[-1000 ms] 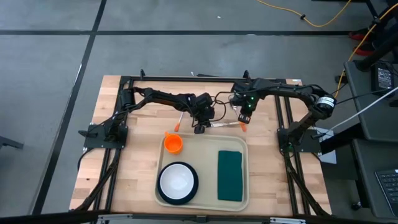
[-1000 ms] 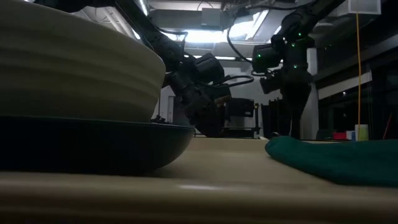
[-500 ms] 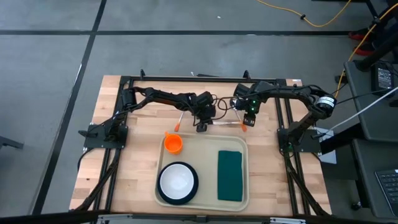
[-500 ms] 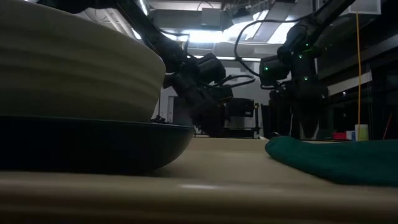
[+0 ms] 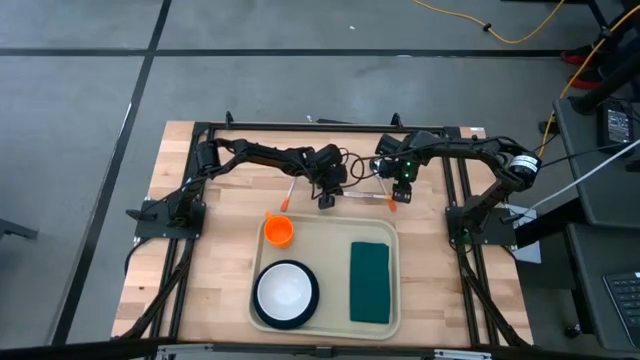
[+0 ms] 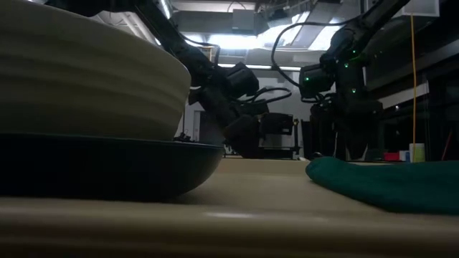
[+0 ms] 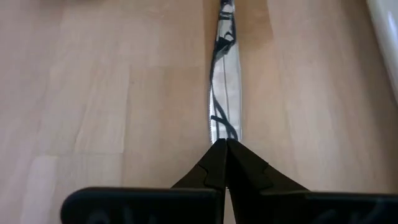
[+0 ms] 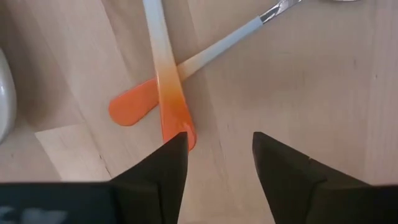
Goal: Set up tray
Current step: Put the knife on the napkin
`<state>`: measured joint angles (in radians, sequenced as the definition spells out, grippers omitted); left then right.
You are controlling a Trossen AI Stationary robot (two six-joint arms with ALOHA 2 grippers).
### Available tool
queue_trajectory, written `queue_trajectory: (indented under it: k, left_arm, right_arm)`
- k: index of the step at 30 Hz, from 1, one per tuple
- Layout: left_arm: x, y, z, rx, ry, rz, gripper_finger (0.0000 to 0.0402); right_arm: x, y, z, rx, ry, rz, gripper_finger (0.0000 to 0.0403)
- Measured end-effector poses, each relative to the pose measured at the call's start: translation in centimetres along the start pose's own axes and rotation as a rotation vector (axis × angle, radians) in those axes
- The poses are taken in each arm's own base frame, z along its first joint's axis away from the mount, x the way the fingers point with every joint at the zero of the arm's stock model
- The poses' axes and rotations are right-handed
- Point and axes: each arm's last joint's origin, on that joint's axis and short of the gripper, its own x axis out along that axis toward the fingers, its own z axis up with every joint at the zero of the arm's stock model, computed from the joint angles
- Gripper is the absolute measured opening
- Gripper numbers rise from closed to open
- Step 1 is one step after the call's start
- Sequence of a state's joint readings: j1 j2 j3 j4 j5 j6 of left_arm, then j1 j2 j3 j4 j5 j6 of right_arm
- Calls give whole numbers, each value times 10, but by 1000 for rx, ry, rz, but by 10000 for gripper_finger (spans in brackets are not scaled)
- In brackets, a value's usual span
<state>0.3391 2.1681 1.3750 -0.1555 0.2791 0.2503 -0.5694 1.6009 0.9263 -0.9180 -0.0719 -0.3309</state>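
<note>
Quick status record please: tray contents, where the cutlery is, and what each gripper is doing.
tray: holds orange cup, bowl on dark plate, green napkin
cutlery: two orange-handled pieces crossed on the table beyond the tray
left gripper: shut on a metal utensil blade
right gripper: open, over the orange handles, holding nothing

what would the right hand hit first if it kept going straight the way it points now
Probably the bare wooden tabletop. The right hand is open and points down at it, with the orange-handled utensil passing just beside one finger; depth is unclear, so that finger might clip it.
</note>
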Motion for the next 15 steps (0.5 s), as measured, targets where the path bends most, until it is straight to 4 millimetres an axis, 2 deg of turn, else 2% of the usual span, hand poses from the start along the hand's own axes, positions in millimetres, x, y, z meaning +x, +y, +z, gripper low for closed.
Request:
queue_trajectory:
  k: [7, 15]
  left_arm:
    - [-1, 2, -1, -17, 1, 4, 2]
    - [-1, 2, -1, -17, 0, 4, 2]
  right_arm:
    - [9, 4, -6, -10, 1, 71, 192]
    - [22, 7, -15, 0, 32, 83, 243]
